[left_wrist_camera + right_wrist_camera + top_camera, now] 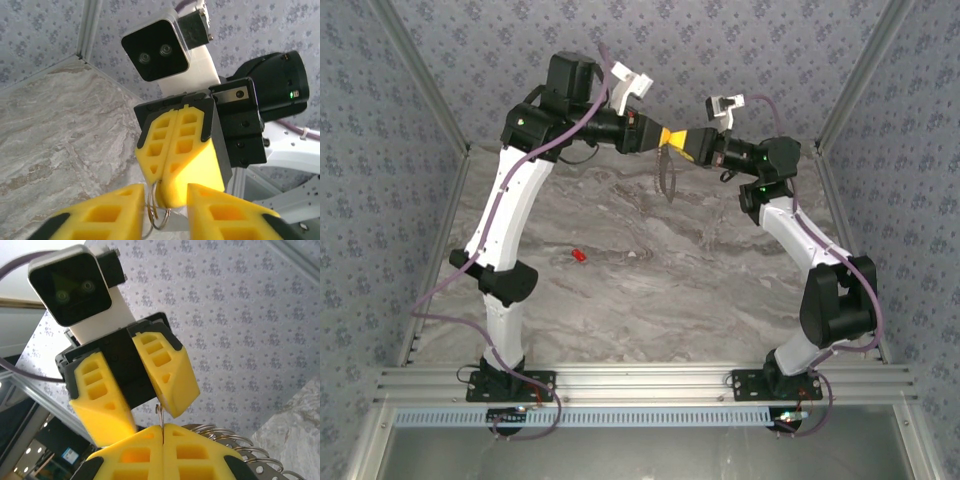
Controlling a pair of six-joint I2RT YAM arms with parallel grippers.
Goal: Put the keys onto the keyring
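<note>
Top external: keys [578,256], the small red piece, is lying flat on the marble table [720,290], left of centre. Nothing is touching it and it is sitting well apart from both arm ends. Keyring [668,181] is hanging as a thin grey loop up near the back wall, right under the spot where the two arms are meeting.

Right wrist: right gripper [162,430] is clamping the keyring. Its yellow fingers are pressing flat together, with a thin wire standing up out of the seam. Grey metal coils [240,450] are showing just beside those fingers at lower right; cannot tell if they belong to the keyring. Left gripper [145,421] is facing it tip to tip with fingers spread apart and the wire's top rising into the gap. Cannot tell if either pad is touching the wire.

Left wrist: wire loops are dangling from the tip of the closed right fingers. They are sitting between the left gripper's two parted fingers, nearer the one on the view's left.
</note>
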